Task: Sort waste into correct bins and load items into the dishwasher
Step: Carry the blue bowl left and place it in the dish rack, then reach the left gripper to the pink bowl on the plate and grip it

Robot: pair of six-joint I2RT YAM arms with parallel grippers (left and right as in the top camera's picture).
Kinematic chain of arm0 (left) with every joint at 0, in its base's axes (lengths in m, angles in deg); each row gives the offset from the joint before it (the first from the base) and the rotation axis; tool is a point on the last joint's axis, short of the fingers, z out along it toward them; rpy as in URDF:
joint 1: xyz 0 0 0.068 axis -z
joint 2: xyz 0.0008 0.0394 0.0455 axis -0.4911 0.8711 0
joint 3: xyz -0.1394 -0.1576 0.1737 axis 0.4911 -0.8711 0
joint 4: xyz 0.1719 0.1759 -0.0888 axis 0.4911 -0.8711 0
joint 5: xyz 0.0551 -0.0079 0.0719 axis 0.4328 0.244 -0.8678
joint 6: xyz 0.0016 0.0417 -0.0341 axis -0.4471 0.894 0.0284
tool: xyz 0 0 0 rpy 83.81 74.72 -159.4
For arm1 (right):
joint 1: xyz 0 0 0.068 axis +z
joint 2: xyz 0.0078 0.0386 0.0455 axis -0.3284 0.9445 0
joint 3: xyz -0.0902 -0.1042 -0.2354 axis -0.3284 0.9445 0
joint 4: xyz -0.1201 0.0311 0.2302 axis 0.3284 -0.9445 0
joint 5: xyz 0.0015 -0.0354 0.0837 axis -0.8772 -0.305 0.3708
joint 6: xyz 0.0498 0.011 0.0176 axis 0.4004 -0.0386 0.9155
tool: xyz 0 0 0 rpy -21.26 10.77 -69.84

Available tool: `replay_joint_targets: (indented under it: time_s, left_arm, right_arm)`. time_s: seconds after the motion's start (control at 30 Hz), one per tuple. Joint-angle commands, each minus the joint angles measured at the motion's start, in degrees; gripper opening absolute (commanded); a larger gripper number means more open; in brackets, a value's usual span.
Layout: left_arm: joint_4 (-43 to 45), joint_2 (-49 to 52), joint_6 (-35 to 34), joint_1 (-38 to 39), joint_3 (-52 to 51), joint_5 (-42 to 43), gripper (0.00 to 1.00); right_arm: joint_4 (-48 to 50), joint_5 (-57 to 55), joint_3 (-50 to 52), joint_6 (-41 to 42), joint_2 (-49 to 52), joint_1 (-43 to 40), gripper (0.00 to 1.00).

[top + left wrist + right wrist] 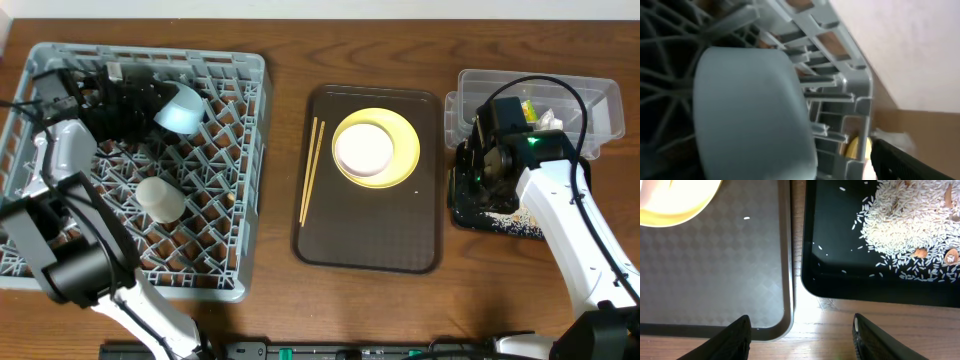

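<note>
The grey dish rack [230, 250] fills the left. My left gripper [150, 105] is inside its far part, open around the light blue bowl [182, 108], which leans on its side among the pegs and fills the left wrist view [750, 110]. One finger [910, 162] stands clear of it. A white cup [160, 198] stands in the rack. My right gripper [802, 340] is open and empty above the gap between the brown tray [715, 265] and the black tray [840, 280] holding rice crumbs [910, 225]. The yellow plate [400, 160] carries the white bowl [363, 148].
Chopsticks [310, 170] lie along the left side of the brown serving tray [370, 240]. The clear tub [590, 95] at the far right holds a green-yellow wrapper [547, 117]; the tissue is not made out. The black tray [485, 215] lies partly under my right arm.
</note>
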Motion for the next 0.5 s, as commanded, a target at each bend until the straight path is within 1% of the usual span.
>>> replay_joint_targets:
  time_s: [0.0, 0.13, 0.37, 0.47]
  left_arm:
    - [-2.16, -4.37, 3.37, -0.85, -0.74, -14.47, 0.91]
    - [-4.76, -6.64, 3.98, 0.2, -0.74, -21.33, 0.91]
    - [-9.46, -9.22, 4.0, 2.86, -0.74, -28.59, 0.91]
    - [-12.0, -11.39, 4.66, 4.94, -0.74, -29.59, 0.91]
  right_arm:
    - [-0.26, -0.57, -0.59, 0.07, 0.04, -0.52, 0.63]
    - [-0.26, -0.57, -0.59, 0.07, 0.04, -0.52, 0.63]
    - [-0.66, -0.57, -0.59, 0.07, 0.04, -0.52, 0.63]
    - [-0.63, -0.57, -0.59, 0.07, 0.04, -0.52, 0.64]
